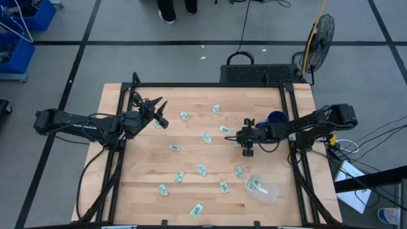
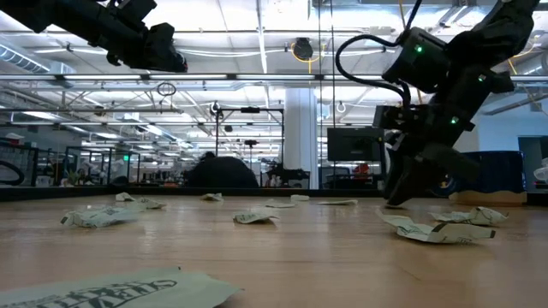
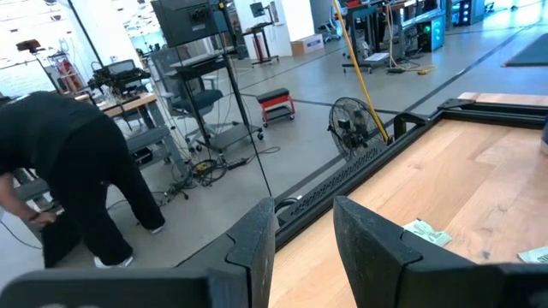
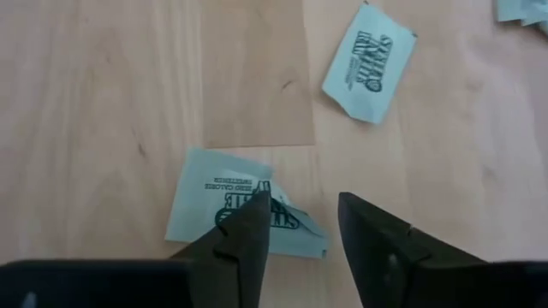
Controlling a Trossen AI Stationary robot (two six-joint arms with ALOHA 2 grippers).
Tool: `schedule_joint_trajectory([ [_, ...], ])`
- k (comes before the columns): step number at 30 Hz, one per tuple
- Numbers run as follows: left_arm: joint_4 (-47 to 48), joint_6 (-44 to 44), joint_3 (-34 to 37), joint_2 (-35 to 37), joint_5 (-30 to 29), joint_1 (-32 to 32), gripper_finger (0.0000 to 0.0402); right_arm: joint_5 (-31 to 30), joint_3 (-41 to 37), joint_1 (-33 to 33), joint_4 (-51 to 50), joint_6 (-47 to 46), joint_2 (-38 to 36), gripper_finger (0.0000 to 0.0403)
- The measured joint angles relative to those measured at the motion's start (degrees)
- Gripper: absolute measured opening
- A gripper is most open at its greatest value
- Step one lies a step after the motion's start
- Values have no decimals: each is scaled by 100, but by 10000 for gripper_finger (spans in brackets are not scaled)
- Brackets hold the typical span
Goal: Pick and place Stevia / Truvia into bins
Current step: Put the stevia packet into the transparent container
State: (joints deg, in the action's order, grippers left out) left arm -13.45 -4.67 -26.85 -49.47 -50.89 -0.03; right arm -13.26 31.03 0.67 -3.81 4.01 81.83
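Right pincer (image 4: 300, 227) open, low over a crumpled sachet (image 4: 218, 204) on the bench (image 4: 103, 103); could pinch only its edge and drop it. Left pincer (image 1: 159, 113) open, raised, waiting.

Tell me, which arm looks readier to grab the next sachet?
The right one, probably. Its gripper is low over the table, fingers open above a sachet, with the bin on its side. The left gripper is raised at the far left, with no sachet between its fingers.

Beneath my right gripper (image 4: 300, 227), one sachet (image 4: 224, 205) reads "ZERO CALORIE SWEETENER"; the farther sachet (image 4: 368, 62) reads "STEVIA IN THE RAW".
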Motion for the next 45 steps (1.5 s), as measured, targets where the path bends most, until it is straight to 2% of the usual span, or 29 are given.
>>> schedule_joint_trajectory([
  [5,0,-1,0,-1,0,-1,129,259,-177,87,276,1,-8,105],
  [13,0,-28,0,0,-1,1,129,297,-215,87,547,-146,6,11],
  [17,0,-192,0,-2,-1,1,129,305,-132,-63,445,-373,-83,9],
  [21,-2,-205,-2,-1,-1,1,129,320,417,-462,-247,-549,-325,4],
  [24,-2,-210,-2,0,-1,1,129,308,1028,-902,-1441,-853,-445,3],
  [28,1,-203,-2,0,-1,1,129,348,1920,-1580,-2710,-1555,-453,2],
  [30,36,-203,-2,-1,1,-1,129,635,2218,-1912,-3132,-2007,-453,1],
  [35,39,-188,-2,-2,0,-1,129,1805,2443,-2699,-3068,-3608,-453,1],
  [37,39,-188,-2,-1,-1,1,129,2054,2408,-3010,-3064,-4272,-431,1],
  [41,38,-188,-2,0,1,1,129,2061,2204,-3552,-3099,-5137,-370,1],
  [45,35,-188,-2,-1,-1,-1,129,1590,1907,-3878,-2793,-5594,-375,0],
])
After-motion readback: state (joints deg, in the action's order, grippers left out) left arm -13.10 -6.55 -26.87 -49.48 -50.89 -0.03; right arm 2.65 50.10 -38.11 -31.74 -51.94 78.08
